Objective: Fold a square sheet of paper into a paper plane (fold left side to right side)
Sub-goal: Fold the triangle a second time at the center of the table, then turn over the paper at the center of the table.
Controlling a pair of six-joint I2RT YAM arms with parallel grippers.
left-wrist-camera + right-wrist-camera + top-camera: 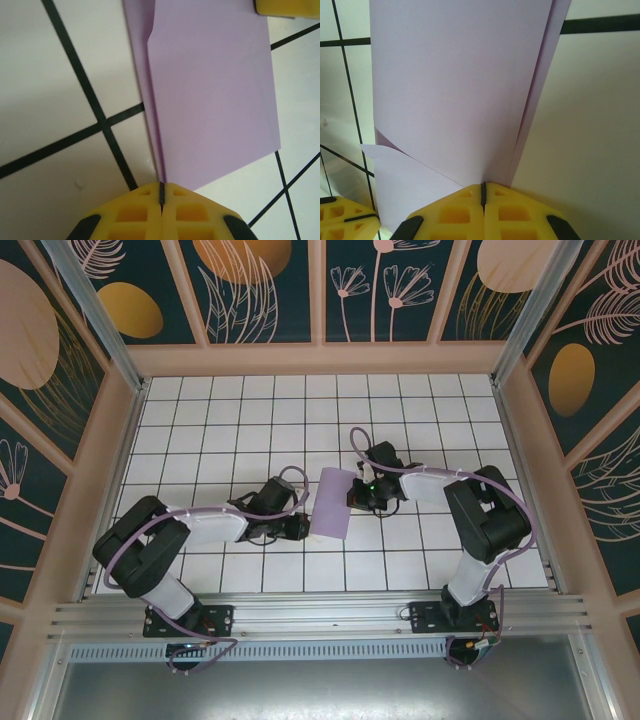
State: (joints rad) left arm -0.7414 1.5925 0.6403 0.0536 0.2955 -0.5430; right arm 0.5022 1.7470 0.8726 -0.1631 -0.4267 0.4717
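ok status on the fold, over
Left hand shut on paper edge. Right hand shut on the opposite end. Paper folded over, layers slightly offset, one corner bent.

One purple sheet [331, 503]; left end effector [161, 192], right end effector [483, 190] (two total)
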